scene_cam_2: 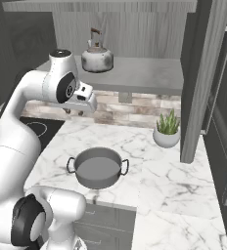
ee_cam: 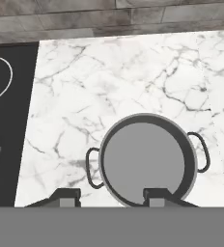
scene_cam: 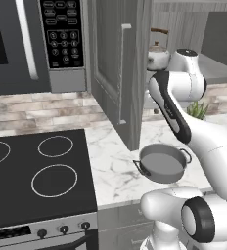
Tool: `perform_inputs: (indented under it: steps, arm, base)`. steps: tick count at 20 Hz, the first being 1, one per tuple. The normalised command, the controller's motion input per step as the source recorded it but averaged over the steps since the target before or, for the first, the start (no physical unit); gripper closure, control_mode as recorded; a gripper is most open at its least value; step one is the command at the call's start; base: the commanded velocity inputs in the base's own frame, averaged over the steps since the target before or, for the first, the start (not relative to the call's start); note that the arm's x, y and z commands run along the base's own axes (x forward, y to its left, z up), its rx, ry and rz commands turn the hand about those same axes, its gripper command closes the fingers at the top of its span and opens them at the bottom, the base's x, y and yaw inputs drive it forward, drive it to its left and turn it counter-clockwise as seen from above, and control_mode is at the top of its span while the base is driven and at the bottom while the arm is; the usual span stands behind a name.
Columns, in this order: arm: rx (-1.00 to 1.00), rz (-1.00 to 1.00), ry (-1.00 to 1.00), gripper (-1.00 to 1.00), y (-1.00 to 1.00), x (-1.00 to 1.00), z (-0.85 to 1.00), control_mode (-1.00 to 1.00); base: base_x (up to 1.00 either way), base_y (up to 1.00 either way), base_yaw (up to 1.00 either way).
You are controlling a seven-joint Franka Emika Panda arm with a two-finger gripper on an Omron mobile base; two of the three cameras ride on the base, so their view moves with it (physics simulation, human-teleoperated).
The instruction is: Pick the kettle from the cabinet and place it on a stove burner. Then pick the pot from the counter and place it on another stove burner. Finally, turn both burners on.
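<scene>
The cabinet is seen open above the counter, where the pot sits. The kettle stands on the cabinet shelf; it is judged rigid, light and smooth, best taken by its arched handle. The hand hangs empty, partly open, below the shelf.

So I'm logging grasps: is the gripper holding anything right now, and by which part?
Nothing is held. The gripper hangs open above the pot on the counter; the kettle sits in the cabinet.
</scene>
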Motion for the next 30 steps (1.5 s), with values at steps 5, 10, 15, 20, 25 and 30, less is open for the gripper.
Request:
perform_inputs:
  steps: [5,10,15,20,25,30]
  arm:
    - [0.0,0.0,-0.08,-1.0,0.0,-0.01,0.0,-1.0]
    - [0.0,0.0,-0.11,-1.0,0.0,0.0,0.0,-1.0]
    - [0.0,0.0,-0.13,-1.0,-0.05,-0.02,0.02,-1.0]
    - [0.0,0.0,-0.13,-1.0,0.0,0.0,0.11,-1.0]
    - [0.0,0.0,-0.1,-1.0,-0.04,-0.01,0.13,-1.0]
    - [0.0,-0.04,-0.06,-1.0,0.0,-0.01,0.15,-1.0]
  base:
    - [0.0,0.0,0.0]
    - [0.0,0.0,0.0]
    - [0.0,0.0,0.0]
    - [0.0,0.0,0.0]
    - [0.0,0.0,0.0]
    - [0.0,0.0,0.0]
